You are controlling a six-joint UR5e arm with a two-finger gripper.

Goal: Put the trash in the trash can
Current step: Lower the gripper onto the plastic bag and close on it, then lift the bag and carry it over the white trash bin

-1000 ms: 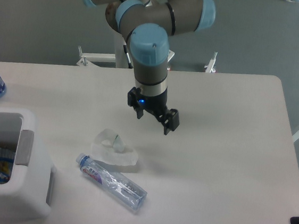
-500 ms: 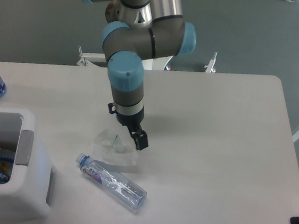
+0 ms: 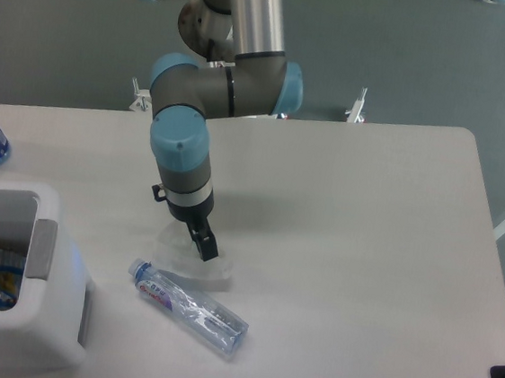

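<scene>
Reaching down onto crumpled translucent whitish plastic wrapper (image 3: 192, 262) mid-table, black two-finger gripper (image 3: 203, 243) is approaching for pickup; fingers unclosed. Next: close, lift, carry to white boxy bin (image 3: 10, 344) w/ grey rim panel.

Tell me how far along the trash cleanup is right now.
Nothing from the table is binned yet. The gripper is down on the crumpled wrapper; it has no grip yet. The crushed bottle lies untouched beside it. Both must go into the trash can.

No legible text on anything.
</scene>
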